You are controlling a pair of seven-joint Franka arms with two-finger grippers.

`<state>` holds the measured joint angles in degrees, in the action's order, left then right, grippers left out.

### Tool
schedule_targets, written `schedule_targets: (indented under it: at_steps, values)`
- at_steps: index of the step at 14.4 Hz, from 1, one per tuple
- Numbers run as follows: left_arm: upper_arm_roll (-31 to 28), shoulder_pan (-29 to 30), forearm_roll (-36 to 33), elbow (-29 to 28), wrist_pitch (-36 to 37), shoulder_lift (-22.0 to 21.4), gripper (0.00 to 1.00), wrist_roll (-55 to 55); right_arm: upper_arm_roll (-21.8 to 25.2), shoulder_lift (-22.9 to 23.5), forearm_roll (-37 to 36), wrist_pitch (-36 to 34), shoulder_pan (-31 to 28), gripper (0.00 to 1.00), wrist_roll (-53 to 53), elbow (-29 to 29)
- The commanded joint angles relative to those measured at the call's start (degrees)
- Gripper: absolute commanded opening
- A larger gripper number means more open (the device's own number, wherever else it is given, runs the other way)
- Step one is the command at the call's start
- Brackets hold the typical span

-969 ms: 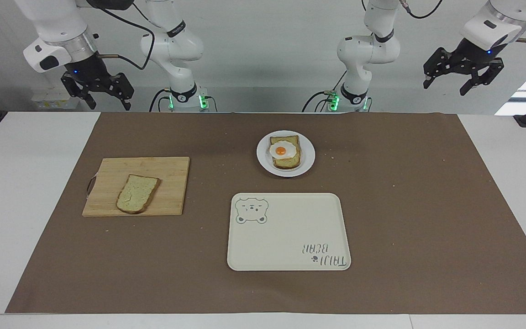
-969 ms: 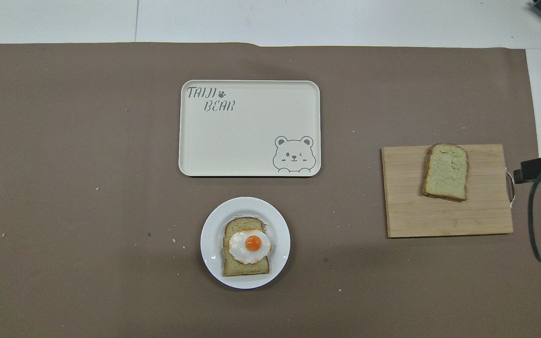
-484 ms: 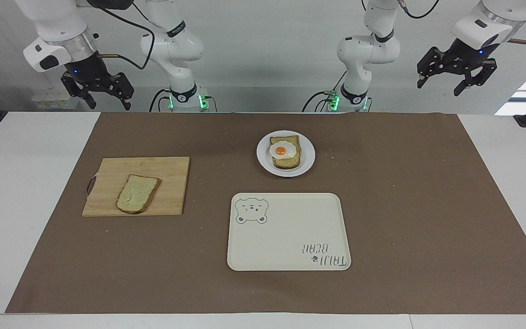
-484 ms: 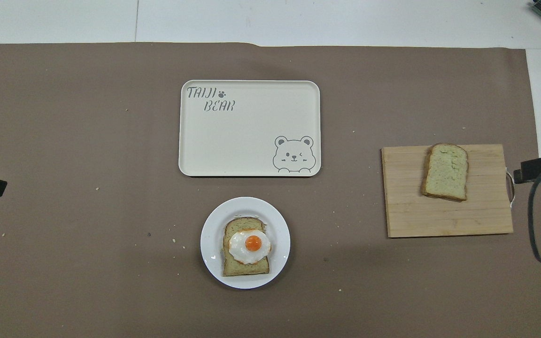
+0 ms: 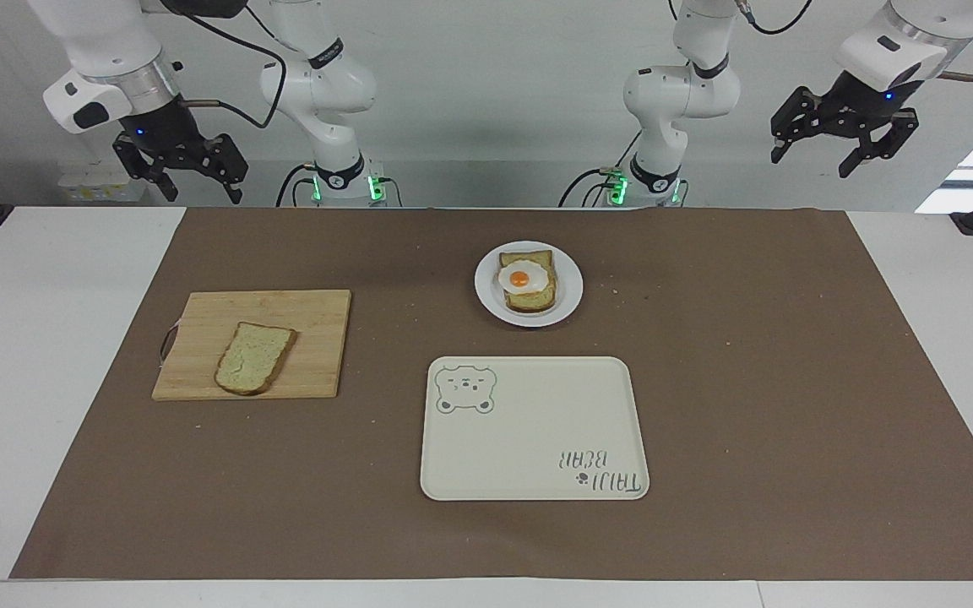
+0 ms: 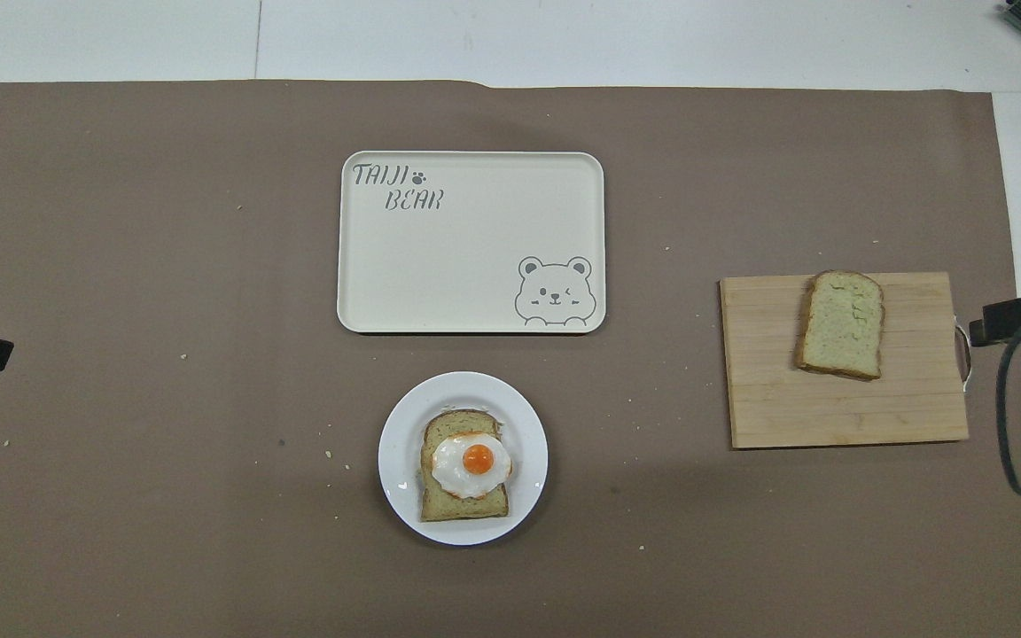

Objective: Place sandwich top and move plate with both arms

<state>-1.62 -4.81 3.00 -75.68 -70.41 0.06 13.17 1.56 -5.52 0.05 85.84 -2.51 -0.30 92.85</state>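
The sandwich top (image 5: 254,357) is a pale speckled bread slice lying flat on a wooden cutting board (image 5: 317,321) toward the right arm's end of the table; it also shows in the overhead view (image 6: 840,324). The small white plate (image 5: 572,287) sits nearer to the robots, mid-table, and bears a bread slice with a fried egg (image 5: 524,283). My right gripper (image 5: 202,192) hangs open and empty, high over the table's edge near the board. My left gripper (image 5: 814,162) hangs open and empty, high over the left arm's end.
A cream rectangular tray with a bear drawing (image 5: 533,431) lies farther from the robots than the plate. A brown mat (image 5: 790,380) covers the table, with crumbs scattered on it. The board has a small handle (image 5: 167,342) on its outer end.
My left gripper shifted slightly toward the table's middle, then held still. My right gripper and all the things on the table stayed put.
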Motion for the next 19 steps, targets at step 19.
schedule_targets:
  at_steps: [19]
  values:
    - [3.47, 0.68, 2.18, -0.78, -1.05, -0.86, 1.0, 0.45, -0.07, -1.07, 1.44, 0.21, -0.47, 1.0, -1.72, 1.02]
